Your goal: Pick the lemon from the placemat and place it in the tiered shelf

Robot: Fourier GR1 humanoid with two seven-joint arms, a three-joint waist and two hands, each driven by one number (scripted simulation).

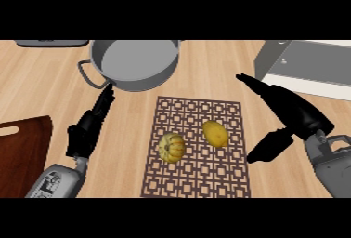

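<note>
Nothing's done yet, lemon [215, 133] sits on the placemat [197, 174], right hand [291, 116] spread wide beside it, shelf [305, 65] waiting.

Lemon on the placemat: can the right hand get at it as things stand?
Probably yes. The lemon lies bare on the placemat, and the open right hand sits just to its right with nothing between them. The ribbed squash is on the lemon's far side, apart from it, so it shouldn't interfere.

Grey forearms; black hands [87, 128]; perhaps dark markings on left casing
</note>
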